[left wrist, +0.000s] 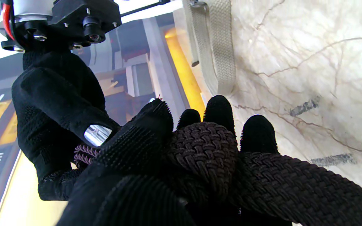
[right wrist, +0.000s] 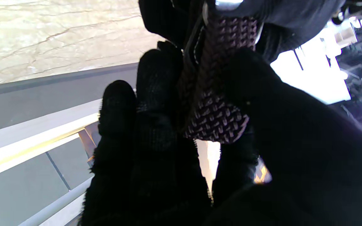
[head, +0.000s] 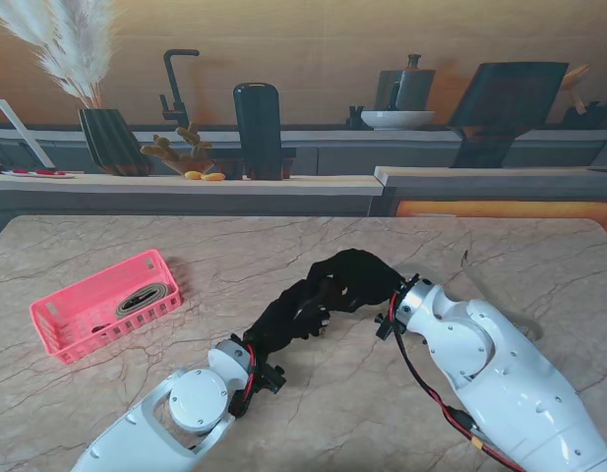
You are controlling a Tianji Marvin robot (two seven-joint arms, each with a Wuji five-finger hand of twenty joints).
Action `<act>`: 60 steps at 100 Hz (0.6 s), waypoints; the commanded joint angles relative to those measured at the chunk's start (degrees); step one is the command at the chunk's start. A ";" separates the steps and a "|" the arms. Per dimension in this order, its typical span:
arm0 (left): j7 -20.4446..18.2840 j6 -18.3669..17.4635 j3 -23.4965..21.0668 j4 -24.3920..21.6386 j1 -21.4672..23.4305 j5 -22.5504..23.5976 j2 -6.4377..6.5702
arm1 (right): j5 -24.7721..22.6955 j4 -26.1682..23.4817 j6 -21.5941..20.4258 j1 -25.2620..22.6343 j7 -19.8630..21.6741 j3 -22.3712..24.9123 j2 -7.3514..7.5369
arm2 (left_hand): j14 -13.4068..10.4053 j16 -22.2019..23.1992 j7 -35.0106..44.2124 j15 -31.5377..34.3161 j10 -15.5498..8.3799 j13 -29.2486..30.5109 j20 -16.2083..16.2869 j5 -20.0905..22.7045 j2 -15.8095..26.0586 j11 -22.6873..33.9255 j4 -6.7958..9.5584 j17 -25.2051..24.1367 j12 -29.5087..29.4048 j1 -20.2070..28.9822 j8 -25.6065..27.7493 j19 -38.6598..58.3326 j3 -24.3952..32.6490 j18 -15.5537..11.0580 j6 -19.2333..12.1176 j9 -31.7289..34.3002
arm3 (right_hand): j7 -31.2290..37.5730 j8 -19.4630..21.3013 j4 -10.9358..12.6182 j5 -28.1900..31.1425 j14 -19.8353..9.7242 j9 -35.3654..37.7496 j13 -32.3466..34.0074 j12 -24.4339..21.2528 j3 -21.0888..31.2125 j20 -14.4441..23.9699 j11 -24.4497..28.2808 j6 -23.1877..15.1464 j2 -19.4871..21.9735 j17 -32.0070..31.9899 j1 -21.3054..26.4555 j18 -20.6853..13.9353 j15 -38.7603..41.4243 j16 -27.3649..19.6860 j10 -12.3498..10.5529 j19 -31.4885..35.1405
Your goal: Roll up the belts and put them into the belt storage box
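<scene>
Marble tabletop [head: 401,413] lies bare nearest me, between my two white arms. My left hand [head: 283,320] and right hand [head: 357,275] meet at mid-table, raised, fingers curled around the same dark braided belt [left wrist: 206,150]; both grasp it, the left thumb [left wrist: 149,125] pressed over the weave. A beige belt [left wrist: 218,53] lies flat near the far right edge. Farther left, the pink storage box [head: 101,305] holds a rolled belt [head: 141,298].

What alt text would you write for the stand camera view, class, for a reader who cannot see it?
Two black-gloved robot hands, left hand and right hand, meet mid-table, working a dark belt. A pink basket to their left holds a rolled belt.
</scene>
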 commanded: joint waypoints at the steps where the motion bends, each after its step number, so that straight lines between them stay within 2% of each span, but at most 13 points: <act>1: -0.03 -0.41 -0.48 -2.08 0.29 -0.57 -0.73 | 1.19 0.55 0.71 -1.05 -0.63 -0.34 -0.79 | 0.12 -2.70 -2.60 -2.31 -1.24 -0.52 -2.04 0.00 0.96 0.34 -0.41 0.10 -2.63 -5.22 -1.17 -0.09 9.41 0.06 -5.94 -0.02 | 10.84 -0.15 0.31 7.66 -0.79 8.18 2.85 2.40 6.64 1.36 6.08 2.80 -0.25 1.19 5.52 -0.80 1.88 -0.73 -6.25 2.95; 6: -0.08 -0.51 -0.64 -2.19 0.47 -1.22 -0.78 | 2.06 0.31 1.16 -1.37 -1.34 -0.10 -1.08 | 0.86 -5.02 -6.74 -5.13 -1.13 -1.91 -4.03 0.78 -1.05 3.25 -0.04 -1.07 -6.80 -13.07 -3.15 -2.80 16.15 0.51 -5.40 -2.63 | 11.05 -0.22 0.37 8.03 -0.46 8.39 3.14 2.63 7.59 1.66 6.68 3.10 -0.49 1.29 5.41 0.07 2.85 -0.40 -5.75 3.43; 8: -0.07 -0.57 -0.68 -2.19 0.50 -1.39 -0.80 | 2.39 0.20 1.33 -1.52 -1.70 0.01 -1.21 | 1.25 -6.07 -8.67 -6.51 -1.18 -2.59 -4.90 1.02 -1.35 4.02 0.55 -1.60 -9.18 -15.49 -4.32 -4.05 17.31 0.67 -5.28 -3.83 | 11.09 -0.17 0.39 8.11 -0.26 8.47 3.22 2.70 7.78 1.71 6.84 3.13 -0.47 1.26 5.42 0.16 3.08 -0.29 -5.59 3.48; 10: -0.06 -0.62 -0.71 -2.16 0.51 -1.51 -0.82 | 2.72 0.05 1.50 -1.67 -2.07 0.15 -1.35 | 0.85 -7.51 -10.72 -8.09 -1.27 -3.35 -6.14 1.01 -1.68 5.00 1.17 -2.59 -14.16 -17.83 -6.01 -5.73 18.07 0.92 -5.22 -5.19 | 11.19 0.00 0.42 8.28 -0.12 8.53 3.27 2.85 8.12 1.80 7.16 3.23 -0.54 1.24 5.41 0.58 3.48 -0.02 -5.38 3.57; 13: -0.09 -0.69 -0.74 -2.08 0.48 -1.61 -0.83 | 3.13 -0.25 1.74 -1.90 -2.45 0.40 -1.49 | 0.88 -9.24 -13.27 -10.38 -1.27 -4.63 -7.76 1.02 -2.87 4.68 1.25 -4.05 -17.21 -19.59 -8.17 -8.20 17.82 1.18 -5.18 -6.27 | 11.20 0.19 0.46 8.41 0.07 8.50 3.31 3.06 8.59 1.97 7.61 3.38 -0.67 1.24 5.37 0.94 4.04 0.40 -5.01 3.72; 21: -0.13 -0.79 -0.75 -1.51 0.10 -1.28 -0.84 | 2.90 -1.24 1.88 -2.45 -3.36 1.40 -1.66 | 1.23 -13.21 -18.08 -15.03 -1.45 -7.44 -11.87 1.18 -6.32 2.51 0.81 -7.31 -20.30 -22.80 -13.22 -13.27 17.47 1.99 -5.09 -7.97 | 11.22 0.73 0.71 8.60 0.26 8.55 3.49 3.39 9.31 2.31 8.63 3.39 -0.79 1.20 5.21 1.69 5.19 1.37 -4.56 3.94; 30: -1.26 -0.57 -0.89 -0.98 -0.38 -1.26 -0.57 | 1.43 -2.53 1.84 -2.84 -3.70 2.78 -1.52 | 1.14 -16.55 -21.89 -19.63 -2.05 -11.22 -14.45 1.38 -8.35 -0.47 0.43 -11.32 -22.78 -25.56 -16.66 -17.28 16.41 2.94 -5.69 -9.71 | 11.16 0.96 1.03 8.63 0.39 8.52 3.62 3.56 9.57 2.49 9.17 3.48 -0.72 1.19 5.16 1.93 5.76 1.95 -4.20 4.05; 40: -2.36 0.01 -1.11 -0.64 -0.69 -1.36 -0.32 | -0.60 -3.87 1.60 -2.95 -3.49 4.36 -1.22 | 1.14 -19.44 -24.12 -24.09 -2.34 -14.97 -15.75 1.67 -9.95 -3.29 0.31 -15.81 -25.00 -28.10 -18.47 -21.36 15.71 3.38 -6.05 -10.58 | 11.03 1.24 1.37 8.51 0.66 8.22 3.52 3.88 9.72 2.64 9.80 3.72 -0.67 0.81 5.26 2.25 6.18 2.51 -3.92 3.93; 60: -3.98 0.86 -1.56 -0.02 -1.26 -1.92 -0.03 | -4.44 -5.86 0.40 -2.69 -3.45 6.77 -0.74 | -0.54 -24.84 -25.97 -29.27 -2.28 -14.61 -17.27 4.22 -11.39 -5.20 -0.09 -17.03 -27.41 -29.47 -19.64 -25.40 16.45 2.45 -6.35 -7.97 | 10.85 1.58 1.74 8.40 0.65 7.83 3.43 4.19 9.79 2.82 10.50 3.80 -0.51 0.46 5.22 2.22 6.29 2.86 -3.73 3.71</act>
